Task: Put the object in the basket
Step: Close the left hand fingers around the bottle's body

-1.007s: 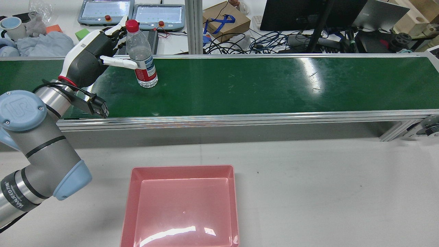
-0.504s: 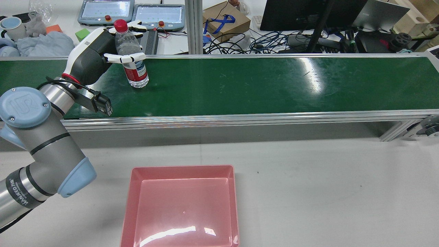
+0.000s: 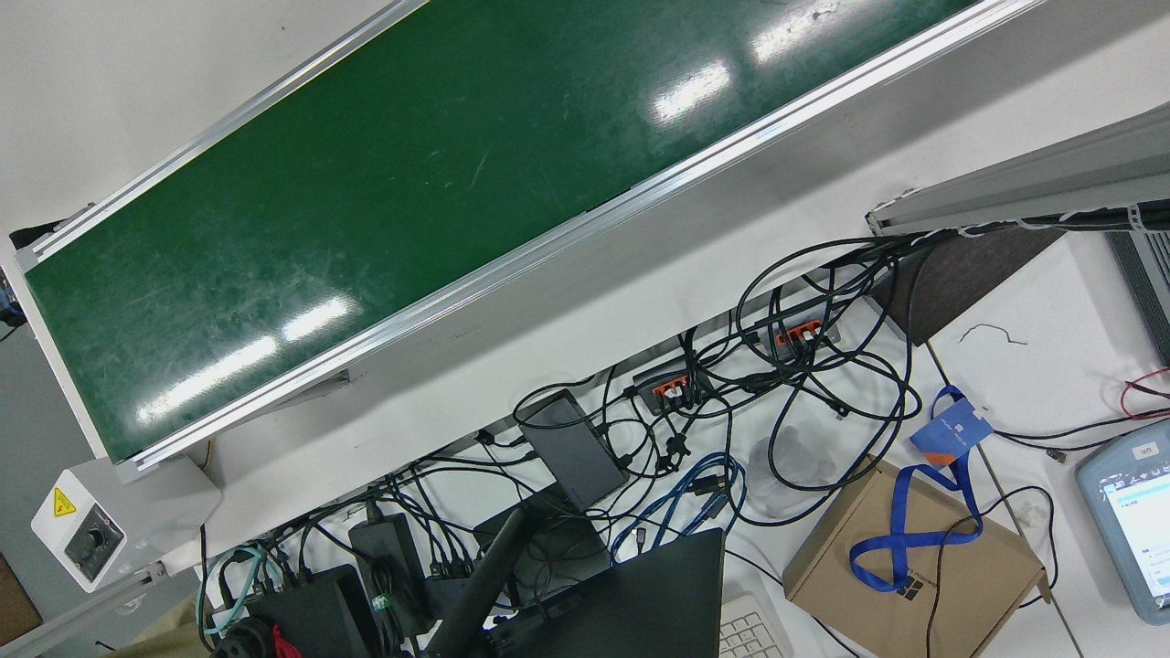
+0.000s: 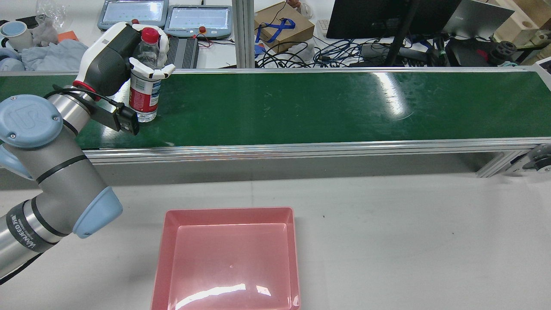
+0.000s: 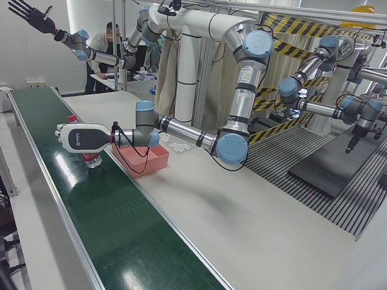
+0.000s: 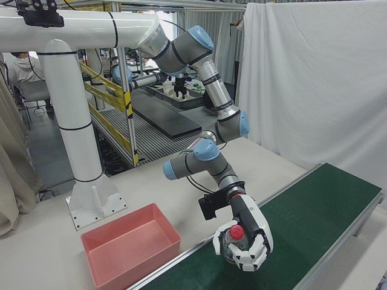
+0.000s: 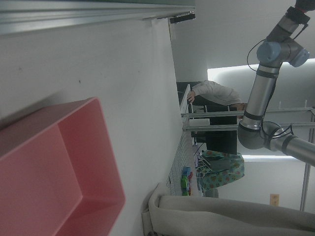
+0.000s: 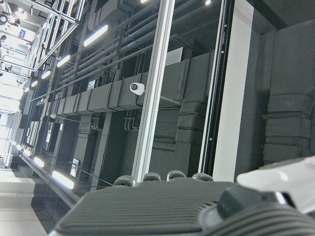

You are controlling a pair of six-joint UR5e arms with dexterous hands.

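Nearest us in the rear view, the pink basket (image 4: 230, 258) sits empty on the table, well short of our left hand (image 4: 118, 56) and toward our side of it. The hand is closed around a clear water bottle (image 4: 144, 82), fingers (image 4: 151, 72) wrapping the upper body just above the red label, the base just over or touching the green belt (image 4: 323, 107). We judge the bottle light, thin-walled and smooth, so it may dent or slip; a hold across the middle seems best. Since half a second ago, the bottle has come nearer us and leftward. Our right hand (image 8: 197, 206) is out of the rear view, held open above the table.
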